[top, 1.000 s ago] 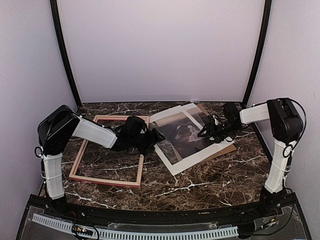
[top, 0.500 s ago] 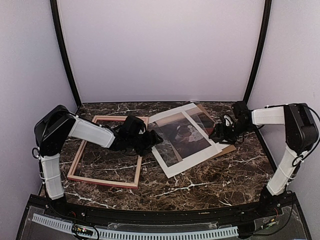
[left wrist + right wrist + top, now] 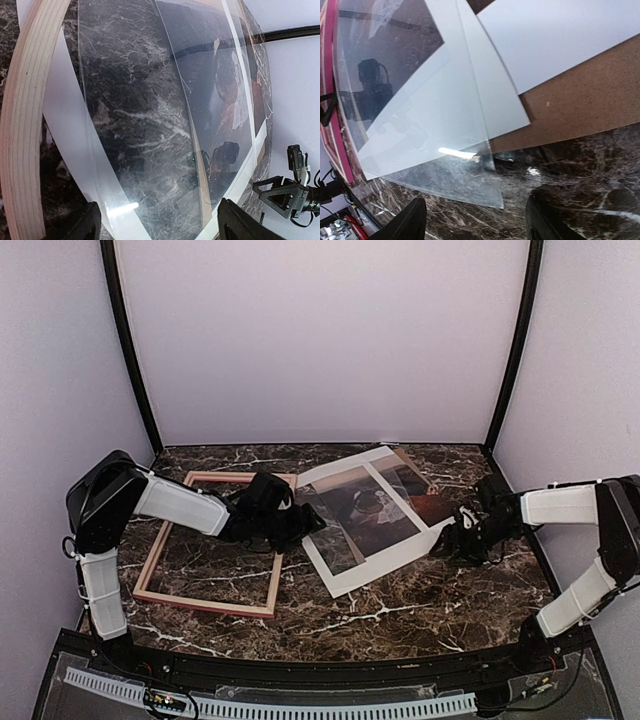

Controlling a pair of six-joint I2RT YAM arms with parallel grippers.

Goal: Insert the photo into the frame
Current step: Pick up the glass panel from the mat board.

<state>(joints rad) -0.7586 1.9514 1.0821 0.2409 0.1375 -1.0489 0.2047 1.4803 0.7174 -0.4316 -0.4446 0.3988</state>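
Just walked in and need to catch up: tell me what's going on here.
Two arms are framing a photo; it is not in yet. The frame lies on the left of the table, marble showing through it. The photo lies to its right, over a brown backing board, with a clear pane in the stack. The left gripper reaches across the frame's right rail to the photo's left edge, jaws open. The right gripper sits low by the stack's right side, open, holding nothing.

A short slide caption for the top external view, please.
Left gripper between frame and photo; right gripper by its right corner.
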